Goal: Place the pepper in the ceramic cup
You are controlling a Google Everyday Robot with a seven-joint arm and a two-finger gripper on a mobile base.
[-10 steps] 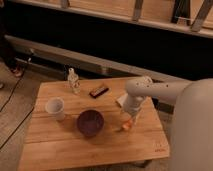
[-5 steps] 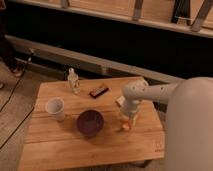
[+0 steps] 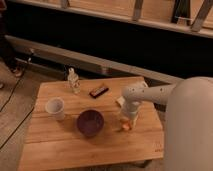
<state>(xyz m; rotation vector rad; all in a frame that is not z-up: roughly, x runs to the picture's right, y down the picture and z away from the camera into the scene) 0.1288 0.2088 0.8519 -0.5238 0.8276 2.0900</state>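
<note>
The claw (image 3: 127,120) has been lowered onto the orange pepper (image 3: 126,127) at the tabletop's (image 3: 60,150) 3 o'clock, its grip impossible to tell, a pickup judged imminent; the white ceramic cup (image 3: 55,107) is left waiting at 9 o'clock.

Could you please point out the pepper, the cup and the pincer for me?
pepper (image 3: 126,127): camera view, middle of its orange body.
cup (image 3: 55,106): camera view, its white outer wall.
pincer (image 3: 127,119): camera view, its lower end, directly over the pepper.
</note>
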